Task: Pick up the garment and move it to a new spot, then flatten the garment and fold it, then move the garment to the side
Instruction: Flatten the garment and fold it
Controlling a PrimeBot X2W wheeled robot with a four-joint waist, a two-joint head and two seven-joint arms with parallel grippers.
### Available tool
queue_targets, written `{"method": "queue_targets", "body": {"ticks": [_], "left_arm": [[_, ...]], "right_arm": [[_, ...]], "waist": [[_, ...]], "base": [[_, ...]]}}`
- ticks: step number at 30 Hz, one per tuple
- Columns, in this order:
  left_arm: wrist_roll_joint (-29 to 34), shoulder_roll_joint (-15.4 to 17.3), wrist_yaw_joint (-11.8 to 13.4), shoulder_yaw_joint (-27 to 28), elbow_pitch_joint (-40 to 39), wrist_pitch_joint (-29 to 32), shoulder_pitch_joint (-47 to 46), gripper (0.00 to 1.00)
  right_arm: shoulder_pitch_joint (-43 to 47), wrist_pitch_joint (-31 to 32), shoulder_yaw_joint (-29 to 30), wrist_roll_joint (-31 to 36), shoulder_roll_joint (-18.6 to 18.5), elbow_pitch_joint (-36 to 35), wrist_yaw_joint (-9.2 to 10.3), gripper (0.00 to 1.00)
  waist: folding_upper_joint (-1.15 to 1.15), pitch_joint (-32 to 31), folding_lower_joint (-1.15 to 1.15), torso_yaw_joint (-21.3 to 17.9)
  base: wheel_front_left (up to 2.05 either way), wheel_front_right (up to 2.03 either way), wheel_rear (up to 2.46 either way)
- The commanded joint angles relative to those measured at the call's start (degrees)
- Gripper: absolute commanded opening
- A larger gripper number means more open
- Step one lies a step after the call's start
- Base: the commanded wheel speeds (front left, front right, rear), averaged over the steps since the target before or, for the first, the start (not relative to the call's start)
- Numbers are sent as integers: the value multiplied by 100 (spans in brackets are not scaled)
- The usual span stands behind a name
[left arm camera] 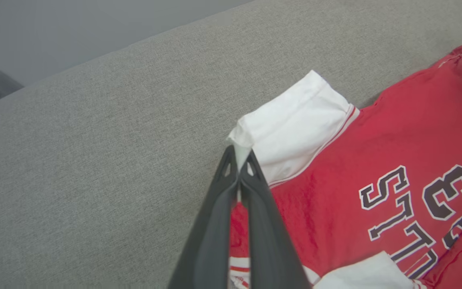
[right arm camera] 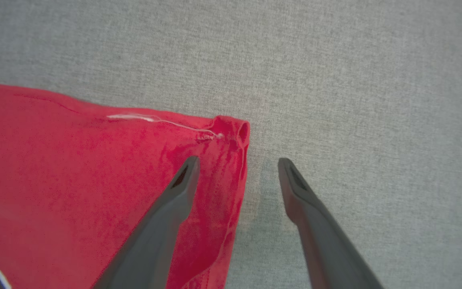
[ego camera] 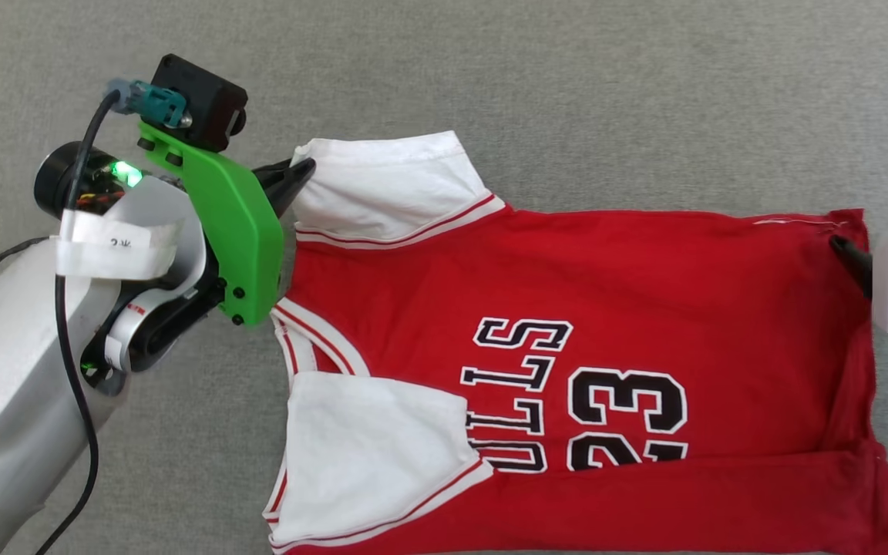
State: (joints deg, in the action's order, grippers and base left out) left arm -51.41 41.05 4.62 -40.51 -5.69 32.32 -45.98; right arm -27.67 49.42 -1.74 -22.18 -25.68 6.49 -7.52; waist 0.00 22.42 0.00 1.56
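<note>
The shirt (ego camera: pixel 567 270) lies spread on the grey surface (ego camera: pixel 490 69), its near side already folded over the lettering. At the far edge, the left gripper (left arm camera: pixel 239 154) pinches the white sleeve (left arm camera: pixel 295 120) by its corner. The right gripper (right arm camera: pixel 237 164) stands spread astride the hem corner (right arm camera: pixel 231 130). Folding appears in hand, and the right gripper likely needs to close before both draw that edge nearward.

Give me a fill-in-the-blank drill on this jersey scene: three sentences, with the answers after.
1. The left gripper is shut on a corner of the garment's ____ sleeve.
2. The right gripper is ____, its fingers straddling the red hem corner.
3. The number printed on the garment is ____.

Missing words: white; open; 23
</note>
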Motion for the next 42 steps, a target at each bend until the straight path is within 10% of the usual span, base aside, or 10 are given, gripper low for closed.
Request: {"method": "queue_targets", "body": {"ticks": [1,12,14,15,42], "left_arm": [[73,41,63,16,-104,-27,125,0],[98,28,110,-66,-397,-108,292,0],[111,41,99,-79,-367,-130,313,0],[109,37,98,-79,-345,-147,324,0],[-357,162,405,-9,0,-1043,1968,0]], "right_arm": [[-155,44,-81,27,-45,117,3,100],[-354,-65,-633,-73,-256,882,3,100],[-328,-40,-723,-154,-268,990,3,17],[-319,-62,-758,-179,-283,1029,3,0],[1133,-2300,-289,-1416,-96,718,3,0]], "waist": [[0,148,0,150],[0,299,0,324],[0,299,0,340],[0,290,0,347],[0,-1540,0,159]], "base": [[0,0,0],[0,0,0],[0,0,0],[0,0,0],[0,0,0]]}}
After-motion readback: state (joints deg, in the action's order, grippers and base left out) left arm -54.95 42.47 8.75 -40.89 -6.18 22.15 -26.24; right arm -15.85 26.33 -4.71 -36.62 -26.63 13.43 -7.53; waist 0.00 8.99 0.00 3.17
